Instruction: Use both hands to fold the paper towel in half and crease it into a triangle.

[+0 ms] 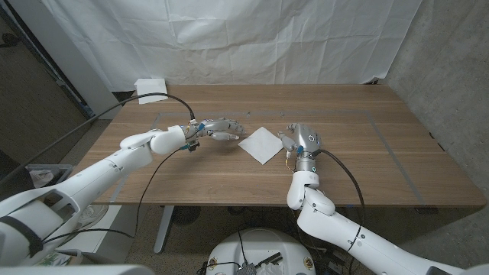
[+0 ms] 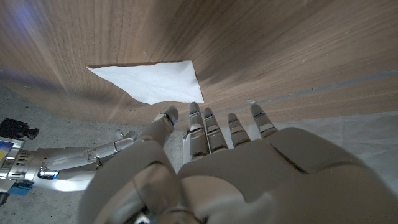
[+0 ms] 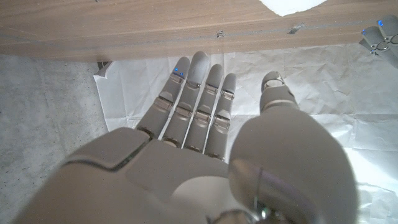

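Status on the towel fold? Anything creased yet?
Done: nothing visible. The paper towel lies flat and unfolded as a diamond on the table. In hand: the left hand and right hand flank it, the left open, the right partly curled, neither gripping it. Left: lift a corner, fold across into a triangle, crease.

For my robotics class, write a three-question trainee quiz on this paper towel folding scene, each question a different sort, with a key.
1. True or false: the paper towel lies unfolded on the wooden table, between the two hands.
2. Multiple choice: the left hand is
A) pinching a towel corner
B) open, beside the towel, holding nothing
C) pressing on the towel's middle
3. Fill in: the right hand is at the towel's side with its fingers ____ and holding nothing.

Key: 1 true; 2 B; 3 partly curled.
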Robot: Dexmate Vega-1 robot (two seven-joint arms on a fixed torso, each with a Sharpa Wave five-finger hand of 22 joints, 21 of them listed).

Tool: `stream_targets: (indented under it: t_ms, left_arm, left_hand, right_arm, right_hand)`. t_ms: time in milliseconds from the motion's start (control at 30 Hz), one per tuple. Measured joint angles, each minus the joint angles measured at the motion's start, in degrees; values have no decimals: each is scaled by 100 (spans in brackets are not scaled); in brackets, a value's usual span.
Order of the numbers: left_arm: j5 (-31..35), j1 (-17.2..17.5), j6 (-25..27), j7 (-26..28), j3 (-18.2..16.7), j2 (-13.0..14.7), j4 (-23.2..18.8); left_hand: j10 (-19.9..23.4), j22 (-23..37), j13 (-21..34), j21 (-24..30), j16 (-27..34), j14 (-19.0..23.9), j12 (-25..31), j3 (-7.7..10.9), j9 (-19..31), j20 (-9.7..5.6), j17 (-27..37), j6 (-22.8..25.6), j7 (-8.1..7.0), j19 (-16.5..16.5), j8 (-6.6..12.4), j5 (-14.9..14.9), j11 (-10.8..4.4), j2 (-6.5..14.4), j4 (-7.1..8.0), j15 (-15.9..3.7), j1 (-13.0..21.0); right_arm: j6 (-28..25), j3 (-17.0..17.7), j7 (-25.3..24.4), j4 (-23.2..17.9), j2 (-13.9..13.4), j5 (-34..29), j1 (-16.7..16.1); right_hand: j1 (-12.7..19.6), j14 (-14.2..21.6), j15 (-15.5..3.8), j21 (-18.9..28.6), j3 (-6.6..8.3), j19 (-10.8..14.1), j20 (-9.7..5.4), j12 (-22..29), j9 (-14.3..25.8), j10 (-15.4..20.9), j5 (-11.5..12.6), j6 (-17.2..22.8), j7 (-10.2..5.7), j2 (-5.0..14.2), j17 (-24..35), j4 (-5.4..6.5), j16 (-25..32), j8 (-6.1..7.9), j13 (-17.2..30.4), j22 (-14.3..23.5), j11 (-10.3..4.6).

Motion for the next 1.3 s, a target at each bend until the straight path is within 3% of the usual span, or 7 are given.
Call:
stream_targets:
  t_ms: [67,200,467,767,1300]
  left_arm:
    - [0,0,0,0,5,1,0]
    - [58,3,29,0,13,16,-18]
    - [101,88,78,21,11,84,-150]
    - [150,194,143,50,-35,165,-324]
    - [260,257,346,-42,-22,211,-501]
  left_hand:
    - [47,0,0,0,0,0,0,0,0,0,-11,42,1,0,0,0,-13,-1,0,0,-1]
    - [106,6,0,0,0,22,0,-24,0,0,-17,111,11,0,21,0,-13,-23,24,-21,-22]
    - [168,27,0,0,0,22,0,-39,0,-1,-16,318,72,0,64,0,-4,-24,55,-21,-24]
    - [201,27,0,0,51,22,0,-65,0,-1,-16,348,102,0,64,0,17,-69,81,-21,-68]
    - [128,26,0,0,51,-10,-39,-158,0,-23,27,198,143,22,-81,0,18,-84,442,-53,-341]
  right_arm:
    - [-178,0,80,0,0,-63,0]
    - [-489,-331,245,88,114,-156,265]
    - [-1157,-658,650,186,178,-276,528]
    - [-1594,-901,931,360,248,-264,780]
    - [-1786,-1089,1069,697,338,-23,1074]
  right_hand:
    - [-14,-60,36,-22,-40,-78,-4,38,6,-31,22,-5,-4,-14,90,41,60,-34,47,0,-31]
    - [-39,-183,38,-23,-143,-144,-8,102,27,-123,64,-35,-34,-39,243,80,157,-83,152,0,-97]
    - [-4,-482,71,-23,-331,-261,-4,453,103,-268,171,119,-49,-70,829,63,553,-83,557,27,-163]
    - [113,-499,89,36,-498,-261,-4,995,212,-268,260,348,-1,21,1177,102,904,-5,1110,53,-163]
    - [20,-425,58,151,-668,-218,38,1432,211,-235,304,532,60,114,1160,241,1015,0,1536,73,-132]
